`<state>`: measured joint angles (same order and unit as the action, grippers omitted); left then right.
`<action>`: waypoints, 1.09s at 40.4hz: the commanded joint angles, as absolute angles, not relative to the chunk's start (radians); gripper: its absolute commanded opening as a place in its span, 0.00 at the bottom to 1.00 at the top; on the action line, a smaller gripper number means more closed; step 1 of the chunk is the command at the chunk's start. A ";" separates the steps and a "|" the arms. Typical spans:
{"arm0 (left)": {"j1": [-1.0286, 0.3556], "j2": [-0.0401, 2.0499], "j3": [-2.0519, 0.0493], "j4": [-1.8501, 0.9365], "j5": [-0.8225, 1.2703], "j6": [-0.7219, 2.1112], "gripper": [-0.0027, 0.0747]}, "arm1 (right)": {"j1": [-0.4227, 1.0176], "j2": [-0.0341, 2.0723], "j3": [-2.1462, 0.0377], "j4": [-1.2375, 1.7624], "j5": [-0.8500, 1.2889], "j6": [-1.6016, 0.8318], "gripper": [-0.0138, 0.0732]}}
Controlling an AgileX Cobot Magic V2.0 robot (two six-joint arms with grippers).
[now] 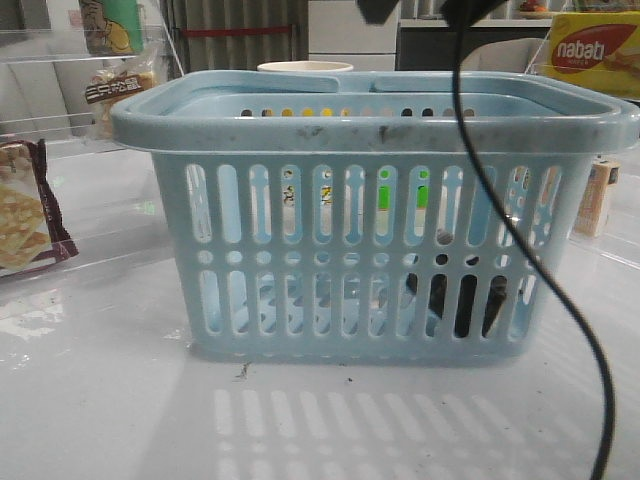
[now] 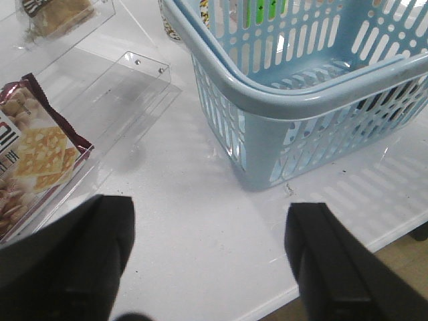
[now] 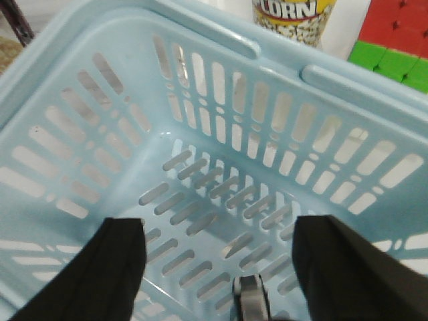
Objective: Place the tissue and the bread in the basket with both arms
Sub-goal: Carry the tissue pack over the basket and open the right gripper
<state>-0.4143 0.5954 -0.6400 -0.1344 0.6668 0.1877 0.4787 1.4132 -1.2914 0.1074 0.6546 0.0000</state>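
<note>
The light-blue basket fills the middle of the table, stiff slotted plastic, upright. Its floor shows a small black-and-white thing in the right wrist view, and from the front something dark shows behind the lower right slots; I cannot tell what it is. The right gripper hangs over the basket's inside, fingers wide apart, holding nothing. The left gripper hovers over bare tabletop near the basket's corner, fingers apart too. The bread, a light, squashy clear-wrapped packet, sits on the clear shelf back left; best taken gently across its middle. I cannot spot the tissue.
</note>
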 commanded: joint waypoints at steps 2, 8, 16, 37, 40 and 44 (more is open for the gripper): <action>-0.421 0.602 -0.670 -0.150 0.587 0.188 0.72 | 0.483 1.236 -1.247 0.115 0.591 -0.078 0.81; -0.421 0.602 -0.670 -0.150 0.587 0.188 0.72 | 0.483 1.059 -1.116 0.108 0.591 -0.133 0.81; -0.421 0.602 -0.670 -0.150 0.587 0.188 0.72 | 0.483 0.817 -0.930 0.103 0.593 -0.133 0.81; -0.421 0.604 -0.670 -0.150 0.580 0.188 0.72 | 0.483 0.505 -0.736 0.102 0.714 -0.133 0.81; -0.419 0.626 -0.685 -0.136 0.580 0.187 0.72 | 0.483 0.505 -0.736 0.102 0.715 -0.133 0.81; -0.402 0.692 -0.733 -0.133 0.601 0.187 0.76 | 0.483 0.505 -0.736 0.102 0.715 -0.133 0.81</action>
